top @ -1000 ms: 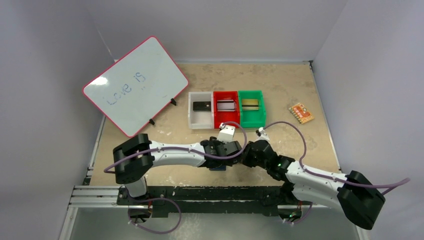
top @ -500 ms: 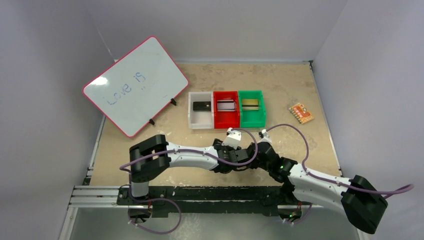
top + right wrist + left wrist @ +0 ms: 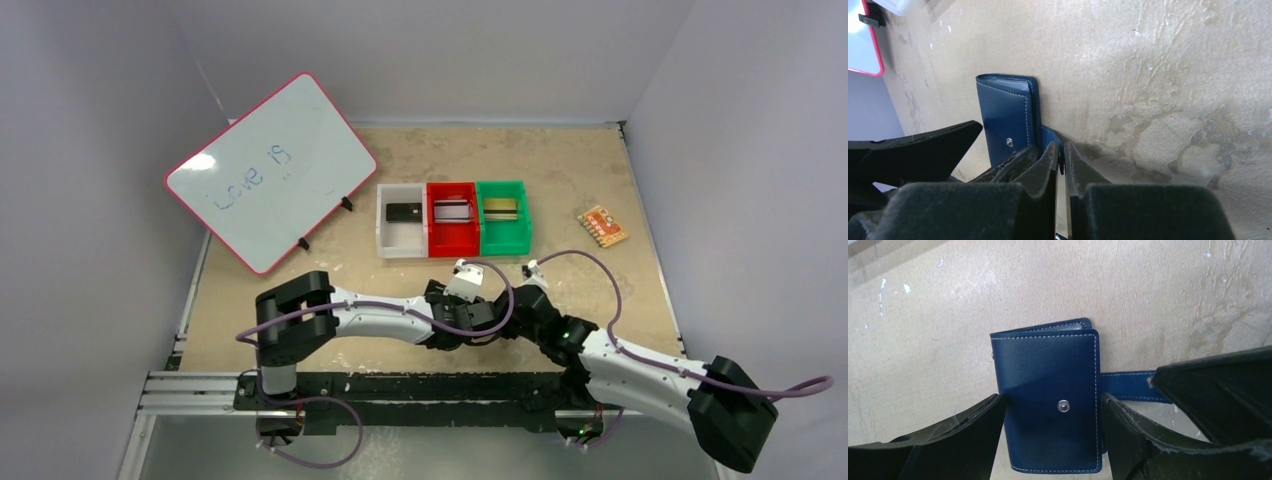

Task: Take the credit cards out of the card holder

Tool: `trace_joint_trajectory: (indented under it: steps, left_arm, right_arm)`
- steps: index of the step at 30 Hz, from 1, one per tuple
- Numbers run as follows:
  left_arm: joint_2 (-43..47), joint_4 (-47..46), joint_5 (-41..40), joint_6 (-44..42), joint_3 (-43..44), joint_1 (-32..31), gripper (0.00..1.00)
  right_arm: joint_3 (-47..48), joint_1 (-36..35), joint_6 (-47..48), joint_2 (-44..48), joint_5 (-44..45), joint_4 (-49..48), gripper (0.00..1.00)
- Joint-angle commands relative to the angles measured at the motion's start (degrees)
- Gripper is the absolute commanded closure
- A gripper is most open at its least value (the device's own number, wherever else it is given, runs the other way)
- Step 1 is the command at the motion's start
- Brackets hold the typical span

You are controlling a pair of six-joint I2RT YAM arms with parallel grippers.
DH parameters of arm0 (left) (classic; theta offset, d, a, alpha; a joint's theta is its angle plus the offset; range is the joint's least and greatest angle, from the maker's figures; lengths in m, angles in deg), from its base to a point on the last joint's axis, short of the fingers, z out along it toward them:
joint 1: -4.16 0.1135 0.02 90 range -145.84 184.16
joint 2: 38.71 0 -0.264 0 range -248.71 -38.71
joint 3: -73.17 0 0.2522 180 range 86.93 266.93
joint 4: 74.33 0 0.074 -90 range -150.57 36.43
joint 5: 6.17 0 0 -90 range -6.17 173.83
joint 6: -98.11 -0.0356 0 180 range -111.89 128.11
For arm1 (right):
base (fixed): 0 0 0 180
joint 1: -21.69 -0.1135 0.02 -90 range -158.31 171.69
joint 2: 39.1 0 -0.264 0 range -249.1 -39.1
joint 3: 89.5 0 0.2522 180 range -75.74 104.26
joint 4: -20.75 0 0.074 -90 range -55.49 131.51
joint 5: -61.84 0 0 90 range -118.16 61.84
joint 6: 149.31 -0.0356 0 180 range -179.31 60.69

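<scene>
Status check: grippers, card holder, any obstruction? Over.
Left gripper open, astride card holder. Right gripper shut on its tab. Holder folded, flat on table. Nothing else near it.

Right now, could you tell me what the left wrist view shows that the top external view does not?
Left wrist only: the navy-blue folding card holder, flanked by the open left hand, its strap running into the shut right hand. Top external only: the pink-rimmed whiteboard, white bin, red bin and green bin each holding a card, the orange patterned piece. Both: the beige tabletop and both hands.
</scene>
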Motion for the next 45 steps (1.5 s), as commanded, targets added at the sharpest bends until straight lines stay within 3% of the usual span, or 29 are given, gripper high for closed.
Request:
trace_joint_trajectory:
  steps: [1, 5, 10, 18, 32, 38, 45]
  left_arm:
    - [3.96, -3.19, 2.37, -1.68, -2.43, -0.6, 0.3]
    - [2.6, -2.0, 1.63, -0.76, -2.89, -1.02, 0.3]
    - [1.4, 6.5, -6.7, 3.15, -0.74, -1.72, 0.32]
    - [9.27, 9.86, -17.46, 10.58, -3.52, -1.96, 0.34]
    - [10.67, 11.96, -21.05, 12.92, -4.51, -1.51, 0.37]
    - [12.49, 3.94, -14.4, 8.59, -8.6, 1.75, 0.46]
    - [19.52, -18.39, 7.35, -1.6, -18.48, 9.24, 0.54]
  right_arm:
    - [1.07, 0.36, -1.68, 0.71, 3.78, 2.52, 0.93]
    - [0.76, 0.4, -2.21, 1.43, 3.88, 2.1, 0.93]
    - [1.39, 0.37, -2.51, 2.03, 5.13, 4.29, 0.93]
    - [3.13, 0.36, -1.99, 1.62, 6.88, 7.96, 0.94]
    - [4.57, 0.41, -0.91, 1.64, 8.58, 10.44, 0.94]
    - [5.22, 0.35, 0.77, 1.23, 7.83, 9.75, 0.94]
    - [6.23, 0.5, 3.05, -1.58, 6.17, 7.07, 0.92]
